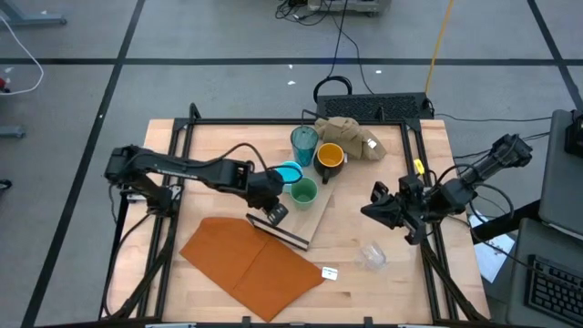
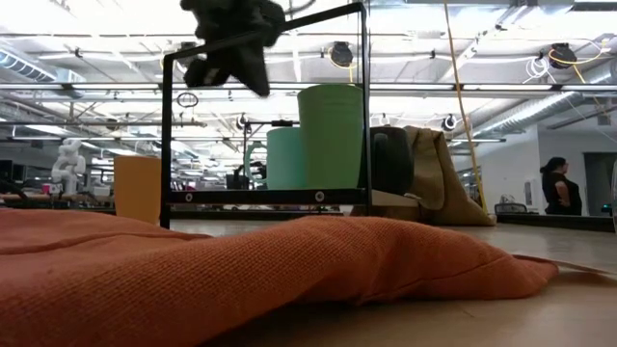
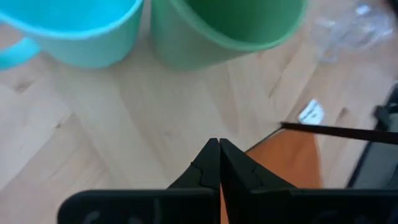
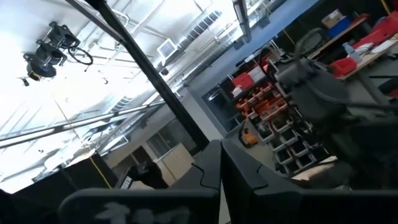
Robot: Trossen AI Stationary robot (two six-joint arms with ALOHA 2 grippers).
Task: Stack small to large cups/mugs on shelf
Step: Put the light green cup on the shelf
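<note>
- Leftmost, the left gripper is seen above the wooden shelf, its fingers pressed together with nothing held.
- Just beyond it, the light blue mug and the green cup are set side by side on the shelf.
- Further back, the teal tumbler and the yellow-lined mug are placed beside a tan cloth.
- Nearer the right, a clear glass is lying on the table.
- Rightmost, the right gripper is held closed and empty, near the table's right edge.
</note>
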